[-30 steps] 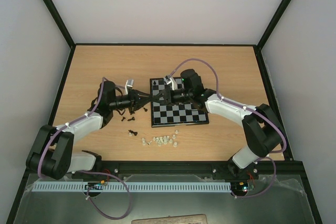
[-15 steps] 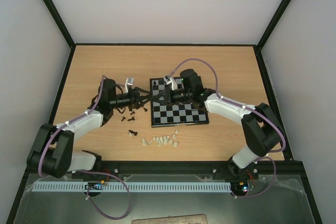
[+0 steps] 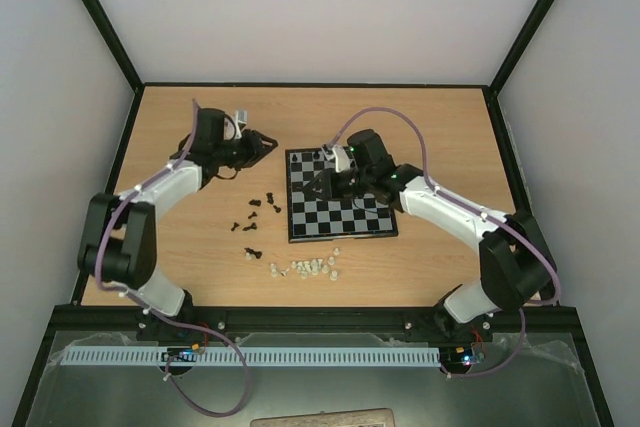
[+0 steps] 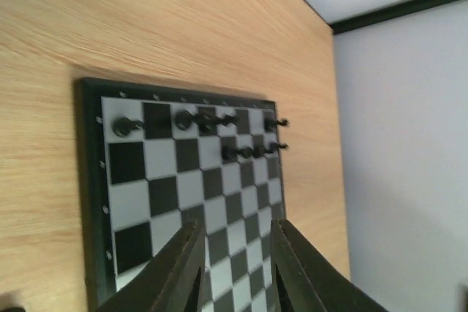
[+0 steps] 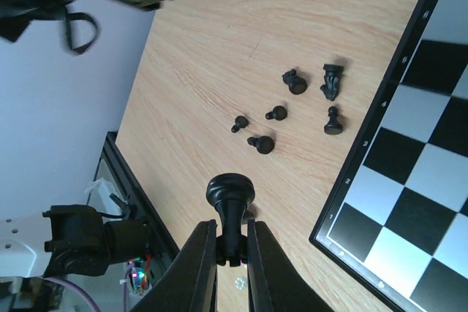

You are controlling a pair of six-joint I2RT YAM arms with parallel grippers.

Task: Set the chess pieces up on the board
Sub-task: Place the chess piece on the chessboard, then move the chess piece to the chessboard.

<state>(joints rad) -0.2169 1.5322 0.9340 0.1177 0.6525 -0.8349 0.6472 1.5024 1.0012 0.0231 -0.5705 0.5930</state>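
Wooden table (image 3: 450,127), right fingers (image 5: 201,261) pinching black chessman (image 5: 229,199), left fingers (image 4: 179,268) part-open

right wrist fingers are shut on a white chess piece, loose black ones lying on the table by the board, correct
No: the chess piece in the right fingers is black, not white; the right wrist view shows it. The rest holds.

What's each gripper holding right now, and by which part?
Right gripper is shut on a black chess piece, pinched near its head, round base sticking out. Left gripper is open, holding nothing.
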